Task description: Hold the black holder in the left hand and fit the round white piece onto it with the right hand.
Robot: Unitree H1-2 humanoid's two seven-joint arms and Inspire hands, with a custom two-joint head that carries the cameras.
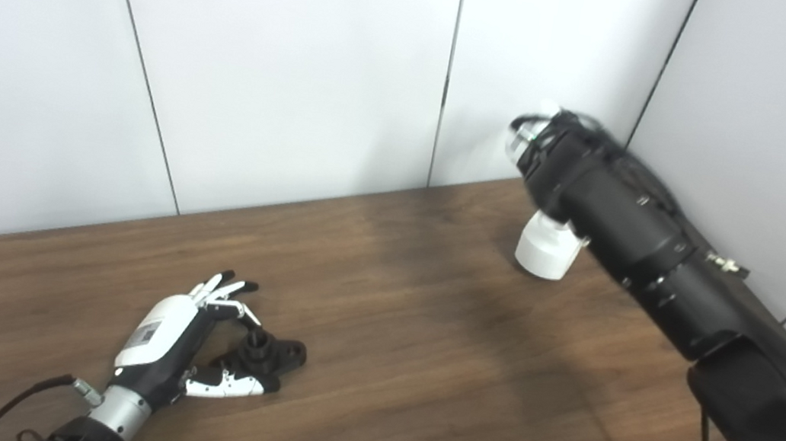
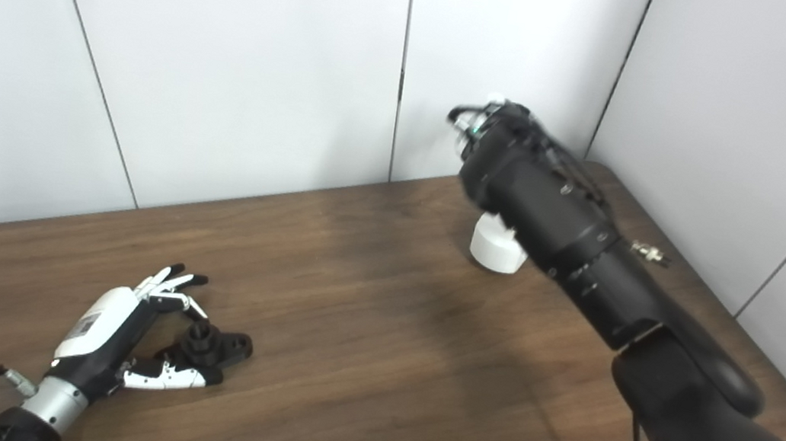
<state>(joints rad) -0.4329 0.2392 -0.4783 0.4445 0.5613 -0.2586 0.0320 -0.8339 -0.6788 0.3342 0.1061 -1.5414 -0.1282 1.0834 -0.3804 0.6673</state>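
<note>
Left hand (image 2: 115,335) on table (image 2: 376,341), thumb and index finger around black holder (image 2: 214,347); right arm (image 2: 553,228) hides white piece (image 2: 493,250) partly.

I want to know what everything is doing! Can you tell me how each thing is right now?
left hand: partly closed, holding the black holder between thumb and index finger, other fingers extended.
black holder: lying on the table, held by the left hand.
round white piece: standing on the table, partly hidden by the right arm.
right hand: raised near the wall, blurred; open or shut unclear.
table: brown wood.
</note>
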